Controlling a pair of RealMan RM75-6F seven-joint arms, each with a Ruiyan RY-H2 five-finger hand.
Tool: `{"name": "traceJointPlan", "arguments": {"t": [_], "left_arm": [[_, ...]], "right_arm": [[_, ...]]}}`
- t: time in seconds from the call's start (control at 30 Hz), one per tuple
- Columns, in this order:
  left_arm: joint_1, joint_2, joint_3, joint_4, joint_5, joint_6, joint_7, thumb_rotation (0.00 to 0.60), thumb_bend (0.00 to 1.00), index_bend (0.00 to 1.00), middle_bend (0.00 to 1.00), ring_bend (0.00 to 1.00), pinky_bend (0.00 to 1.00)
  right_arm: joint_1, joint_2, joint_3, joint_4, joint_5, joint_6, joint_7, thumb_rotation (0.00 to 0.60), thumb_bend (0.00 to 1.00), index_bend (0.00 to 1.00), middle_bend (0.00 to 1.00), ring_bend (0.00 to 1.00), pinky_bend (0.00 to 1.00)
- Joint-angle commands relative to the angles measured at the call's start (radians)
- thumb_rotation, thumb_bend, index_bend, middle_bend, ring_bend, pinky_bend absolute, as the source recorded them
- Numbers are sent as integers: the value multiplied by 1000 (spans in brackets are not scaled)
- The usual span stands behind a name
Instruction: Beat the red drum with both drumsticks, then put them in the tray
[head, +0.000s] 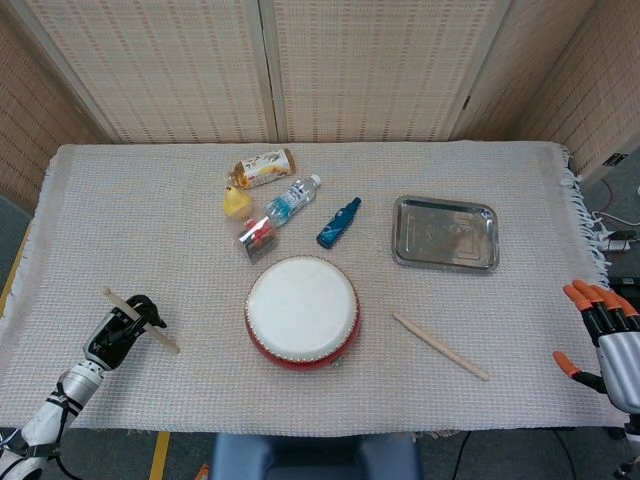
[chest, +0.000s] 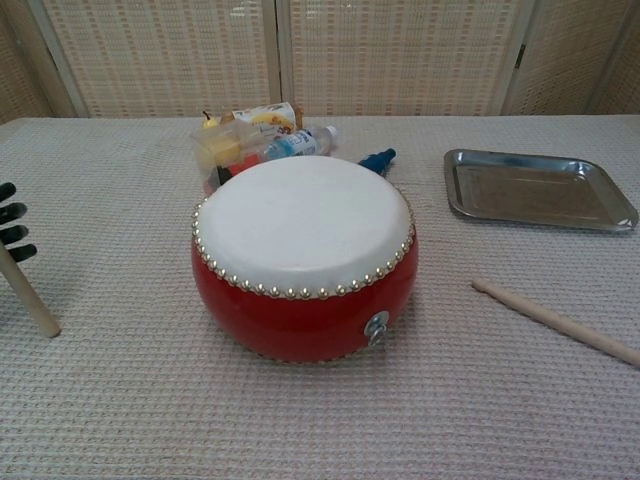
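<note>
The red drum (head: 301, 312) (chest: 303, 256) with a white skin stands near the table's front middle. At the front left, my left hand (head: 124, 331) (chest: 10, 223) grips one wooden drumstick (head: 164, 335) (chest: 28, 296), its fingers curled around the shaft. The other drumstick (head: 440, 345) (chest: 555, 320) lies loose on the cloth right of the drum. My right hand (head: 603, 338), with orange fingertips, hangs open off the table's right edge, well away from that stick. The metal tray (head: 445, 233) (chest: 538, 188) sits at the back right with nothing in it.
Behind the drum lies a cluster: a clear water bottle (head: 292, 199), a blue bottle (head: 338, 222), a snack packet (head: 261, 167), a yellow toy (head: 236, 202) and a small red packet (head: 257, 237). A woven cloth (head: 150, 220) covers the table.
</note>
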Motion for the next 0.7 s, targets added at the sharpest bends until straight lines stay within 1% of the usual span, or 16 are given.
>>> {"name": "traceJointPlan", "arguments": {"t": [0.03,0.13,0.23,0.5,0.7], "left_arm": [[0,-4,-4,-2,-14,-12,33,450,228,536,554,525,490],[1,-8,-10,-8,-33,-28,80,452,229,606,618,587,538],[3,-10,-18,-23,-52,-41,125,448,228,642,648,615,560],[10,-13,-31,-47,-76,-57,219,455,226,673,676,640,575],[22,-21,-46,-67,-100,-61,315,445,228,702,703,664,586]], "right_arm": [[0,0,0,-1,-1,1,-2,600,196,106,86,44,160],[0,-1,-1,-2,-1,-1,-2,600,195,106,86,44,160],[0,-3,-2,-1,1,-3,-2,600,195,106,86,44,160],[-3,-4,-1,-2,-3,6,-1,600,195,106,86,44,160],[-3,-3,-1,-4,-4,7,-2,600,195,106,86,44,160]]}}
